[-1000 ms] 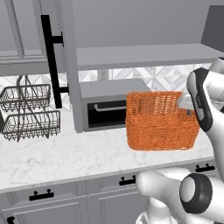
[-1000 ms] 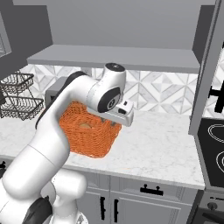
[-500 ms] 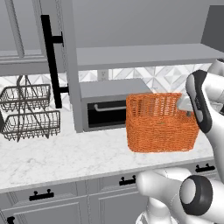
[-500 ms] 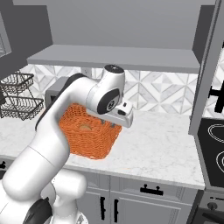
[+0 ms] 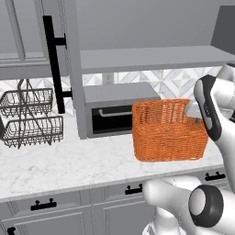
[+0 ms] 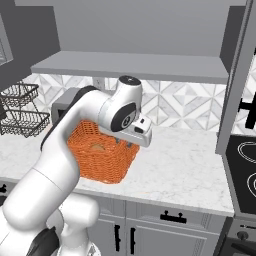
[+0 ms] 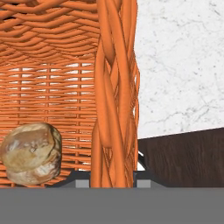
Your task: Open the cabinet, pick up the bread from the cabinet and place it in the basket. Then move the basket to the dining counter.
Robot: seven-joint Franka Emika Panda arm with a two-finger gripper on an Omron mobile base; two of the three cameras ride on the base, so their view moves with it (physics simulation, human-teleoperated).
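Note:
My gripper [image 5: 194, 113] [image 6: 133, 142] [image 7: 112, 174] is shut on the right wall of the orange basket [image 5: 167, 131] [image 6: 102, 157] [image 7: 114, 87], one finger inside and one outside the woven rim. The basket is upright, low over the marble worktop [image 5: 69, 165] in front of the toaster oven [image 5: 114, 110]; I cannot tell whether its base touches. The round golden-brown bread [image 7: 30, 153] [image 6: 97, 147] lies on the basket's floor. The cabinet [image 5: 151, 58] above stands open, its door [image 5: 71, 69] swung out on the left. The dining counter is out of view.
A dark two-tier wire rack [image 5: 30, 117] stands at the left of the worktop. The second cabinet door [image 6: 240, 85] hangs open at the right, above a black cooktop [image 6: 242, 160]. Dark floor [image 7: 183, 153] lies beyond the worktop's front edge.
The basket, with the gripper on its wall, has crept slightly lower in both base views. The rest of the scene has not moved.

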